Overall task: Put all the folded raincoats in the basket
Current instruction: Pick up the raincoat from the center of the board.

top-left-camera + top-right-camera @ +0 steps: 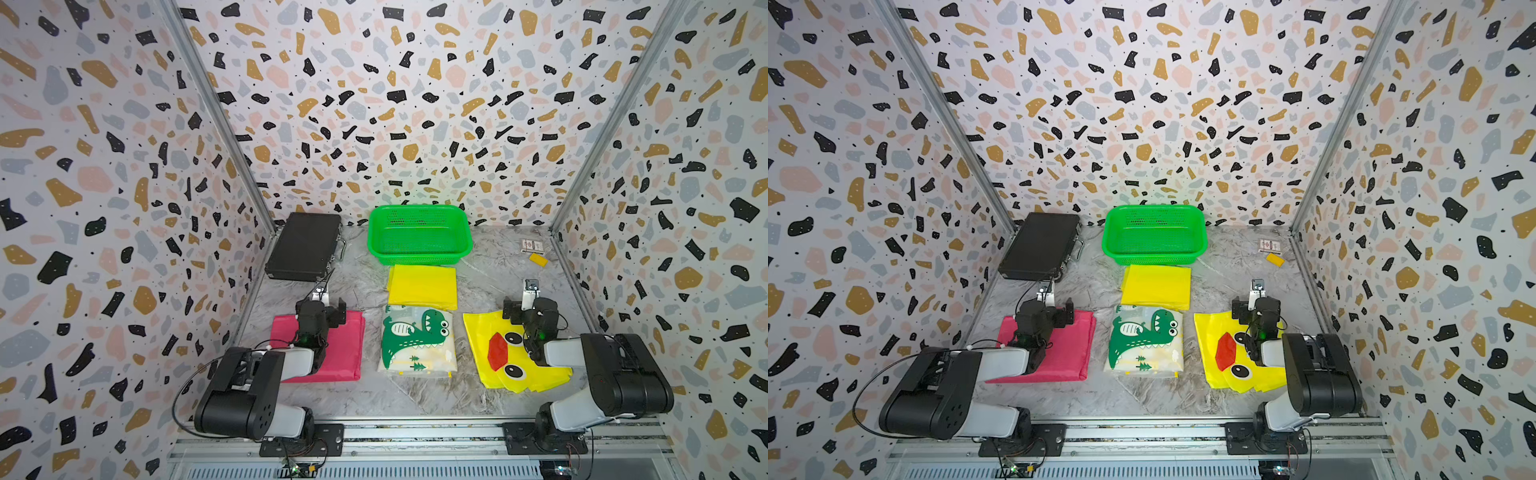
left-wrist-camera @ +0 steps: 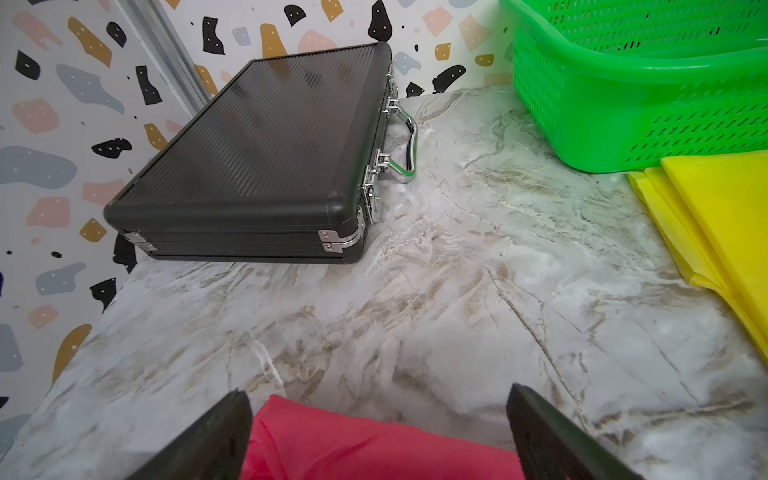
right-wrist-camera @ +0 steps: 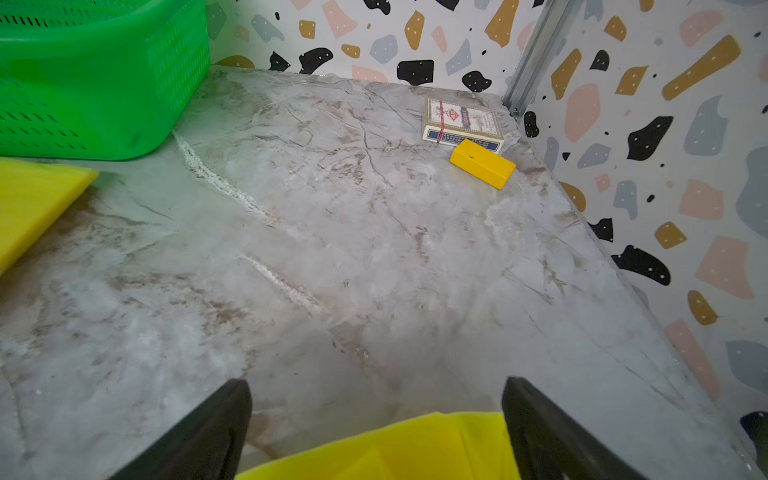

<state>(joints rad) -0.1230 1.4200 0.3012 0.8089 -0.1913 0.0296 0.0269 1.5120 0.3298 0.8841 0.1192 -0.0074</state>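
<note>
Basket (image 1: 419,257): green, mesh-sided and empty. It sits ahead of both grippers, inward of each, against the back wall.
Plain yellow raincoat (image 1: 422,286): folded flat, ahead of the grippers and between them. Its far edge is at the basket's near wall.
Dinosaur raincoat (image 1: 417,338): a folded pack between your two arms, nearer the bases than the fingertips. Its far edge meets the plain yellow raincoat.
Pink raincoat (image 1: 336,353): folded under the left arm. Its far edge shows between the fingers of the left gripper (image 2: 378,390).
Duck raincoat (image 1: 498,353): yellow, folded under the right arm. Its far edge shows between the fingers of the right gripper (image 3: 376,382).
Left gripper state: jaws wide, nothing held. It does not touch the cloth.
Right gripper state: jaws wide, nothing held. It does not touch the cloth either.
Step in hand: judged as the start. No raincoat is grasped and none is in the basket. The task does not say which of the four is meant.
Next move: likely to choose one raincoat and close on its far edge through every layer. You would then lift it and carry it forward and inward over the rim.
Caution: thin, slick folds may open or slip when lifted.
Black case (image 2: 257,145): closed, ahead of the left gripper on its outer side.
Card box (image 3: 461,122), yellow block (image 3: 482,163): touching each other, ahead of the right gripper on its outer side.
Worktop (image 2: 457,291): marbled.
</note>
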